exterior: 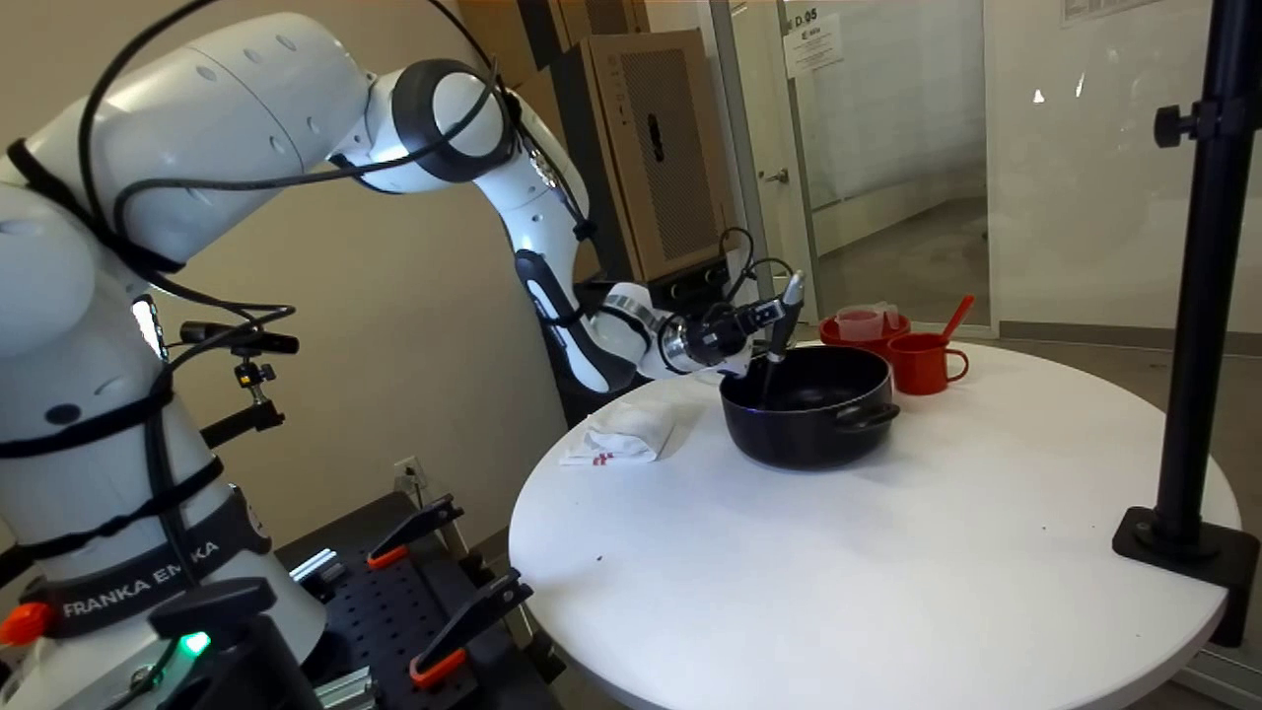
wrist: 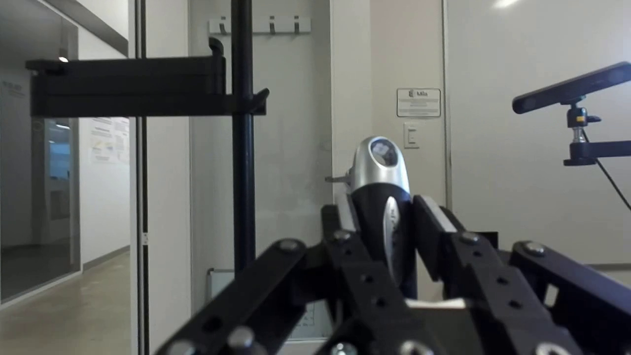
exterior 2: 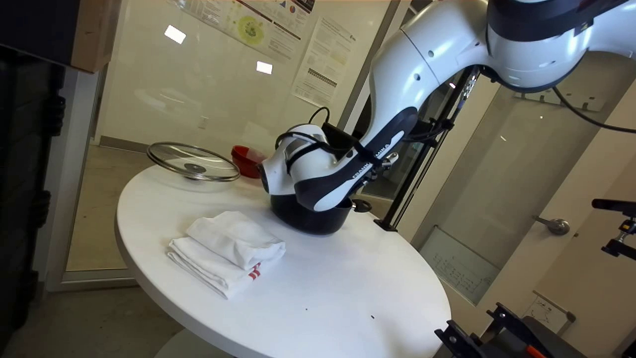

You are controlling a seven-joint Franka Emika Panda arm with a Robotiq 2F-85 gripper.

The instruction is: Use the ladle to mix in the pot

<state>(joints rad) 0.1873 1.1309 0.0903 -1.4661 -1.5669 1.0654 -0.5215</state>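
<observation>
The ladle stands nearly upright; its dark handle [wrist: 392, 217] with a silver end rises between the fingers in the wrist view. My gripper [wrist: 382, 212] is shut on this handle, one pad on each side. In an exterior view the ladle's thin lower shaft [exterior: 767, 383] drops inside the black pot [exterior: 808, 434], near the rim on the arm's side. The scoop end is hidden behind the pot wall, so I cannot tell whether it touches the bottom. The pot also shows in an exterior view, partly covered by the wrist [exterior 2: 318, 221]; there the gripper and ladle are mostly hidden.
A red mug [exterior: 919, 365] with a red utensil stands close beside the pot, and a red bowl [exterior 2: 247, 160] is behind. A glass lid [exterior 2: 194, 161] and a folded white cloth [exterior 2: 228, 248] lie on the round table [exterior: 868, 592]. A black post [exterior: 1193, 296] is clamped at its edge.
</observation>
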